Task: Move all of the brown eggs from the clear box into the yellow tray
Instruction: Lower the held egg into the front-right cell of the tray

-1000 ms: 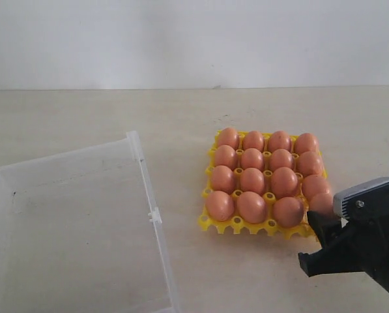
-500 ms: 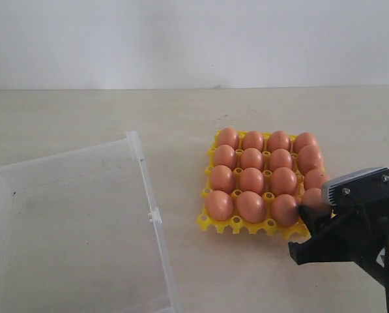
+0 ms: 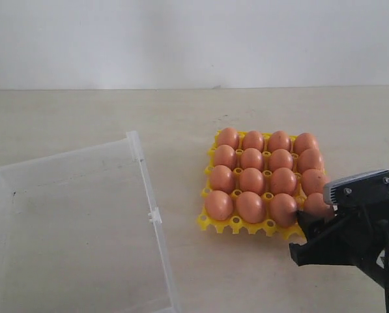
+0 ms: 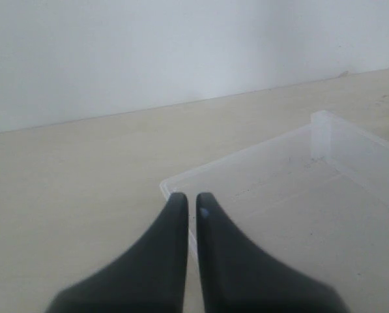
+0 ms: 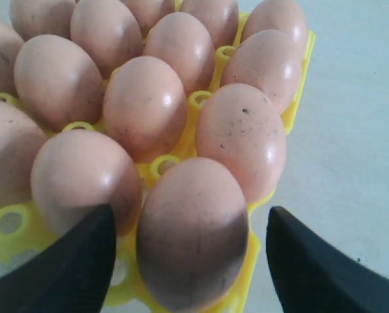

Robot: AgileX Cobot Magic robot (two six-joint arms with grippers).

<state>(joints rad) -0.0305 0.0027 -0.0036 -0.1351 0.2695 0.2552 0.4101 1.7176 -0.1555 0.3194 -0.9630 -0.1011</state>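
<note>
Eggs fill the tray: we count sixteen, four rows of four, each seated in its own cup. We see the right gripper low at the tray corner nearest to it, jaws spread wide and holding nothing. The corner egg stands in its cup right between the two fingers, with a clear gap showing on the outer side. Tight quarters on the inner side, though. That finger sits just beside the neighbour egg, and more eggs crowd close ahead of the tips. The outer finger hangs over bare table, past the tray's edge. From the exterior view we lose part of the corner egg behind the gripper's grey-topped body.

Off to this gripper's left, well apart across open table, lies the box, its long rim facing the tray, with a small clip tab midway along that rim.

Over to the left gripper: we see its fingers drawn together with only a hairline slit between them, and nothing in their grip. One corner of the box lies just ahead of its tips, one low clear wall running from it off to the right, the other back toward the gripper.
</note>
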